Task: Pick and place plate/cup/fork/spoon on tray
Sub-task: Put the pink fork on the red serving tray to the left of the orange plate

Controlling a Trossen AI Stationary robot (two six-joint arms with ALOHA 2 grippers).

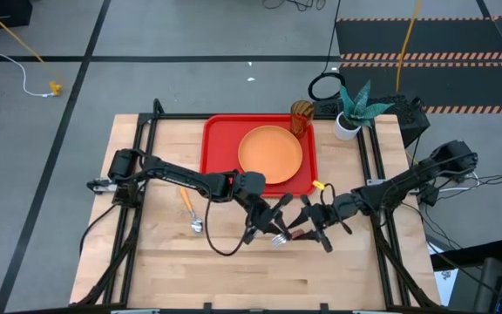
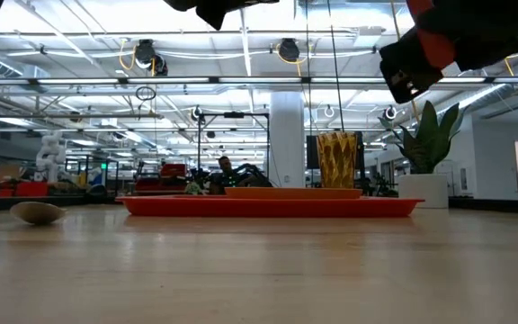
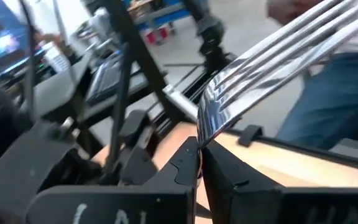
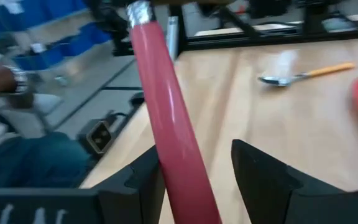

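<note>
A white pot with a green spiky plant point(image 1: 353, 112) stands at the far right corner of the wooden table point(image 1: 164, 262), well beyond the right gripper and off to its outer side. A black cable ring point(image 1: 326, 86) lies on the grey floor just past that corner. A yellow cable point(image 1: 17, 44) runs across the floor far beyond the left arm's base. A person's jeans-clad leg point(image 4: 36, 163) shows beside the table.
</note>
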